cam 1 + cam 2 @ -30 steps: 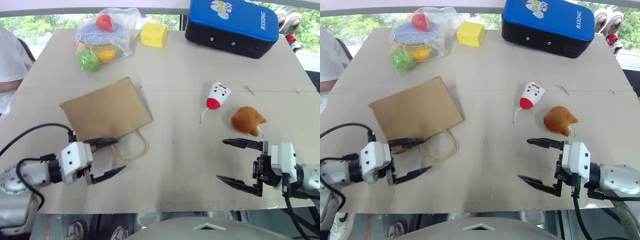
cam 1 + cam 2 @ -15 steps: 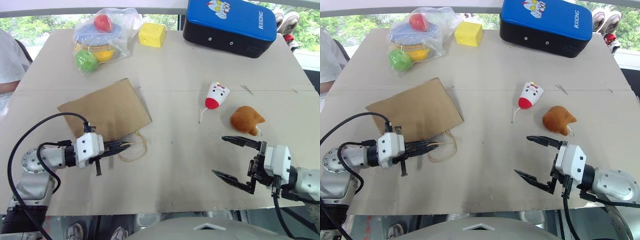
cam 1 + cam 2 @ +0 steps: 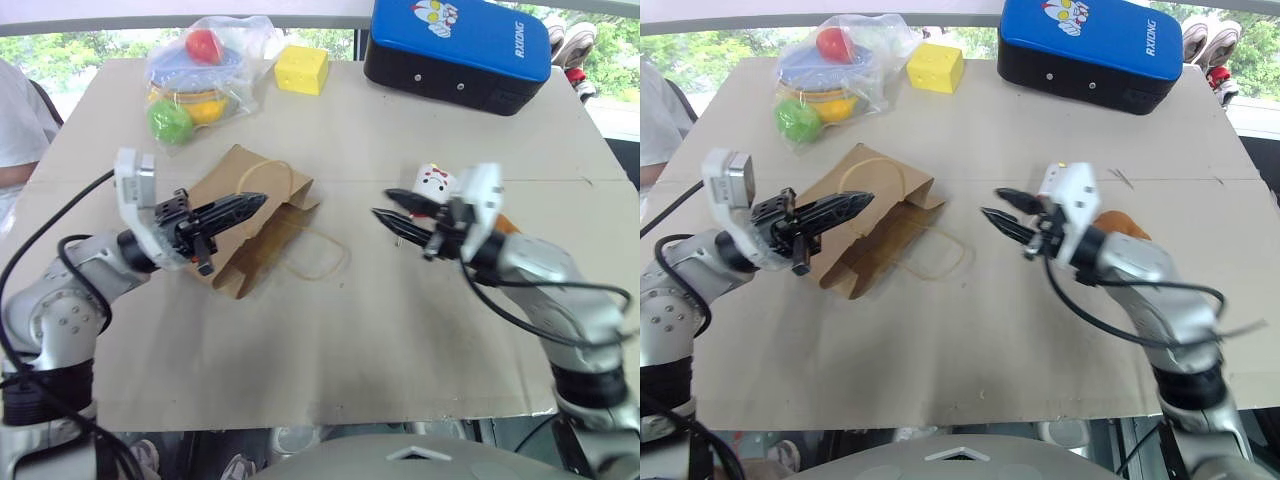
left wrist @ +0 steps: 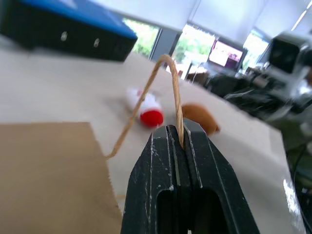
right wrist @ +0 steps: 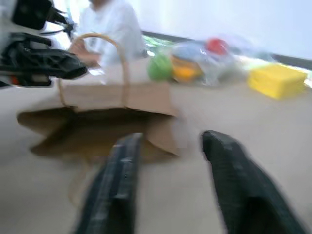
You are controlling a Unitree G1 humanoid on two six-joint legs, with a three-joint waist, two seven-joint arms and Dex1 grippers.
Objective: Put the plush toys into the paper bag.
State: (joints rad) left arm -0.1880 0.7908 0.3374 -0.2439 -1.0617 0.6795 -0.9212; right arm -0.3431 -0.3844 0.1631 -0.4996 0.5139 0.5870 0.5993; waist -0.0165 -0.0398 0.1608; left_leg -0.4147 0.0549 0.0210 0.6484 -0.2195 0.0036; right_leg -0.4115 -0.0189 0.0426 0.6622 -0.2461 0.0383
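The brown paper bag (image 3: 255, 240) lies on the table with its mouth lifted open toward the right. My left gripper (image 3: 258, 202) is shut on the bag's upper loop handle (image 4: 168, 87) and holds it up; the other handle (image 3: 318, 255) lies flat on the table. My right gripper (image 3: 381, 204) hovers just right of the bag's mouth, fingers a little apart, nothing between them. Right behind it sits the white mouse plush (image 3: 437, 180), partly hidden. The orange-brown plush (image 3: 1123, 222) peeks out behind my right arm.
A clear plastic bag of colourful toys (image 3: 195, 75) and a yellow block (image 3: 301, 69) sit at the table's far left. A blue and black case (image 3: 460, 45) lies at the far right. A person in white (image 3: 18, 125) sits beyond the left edge.
My left gripper shut on the bag's handle and raised it, opening the bag's mouth. My right gripper swung left and forward toward the bag, and its fingers came closer together.
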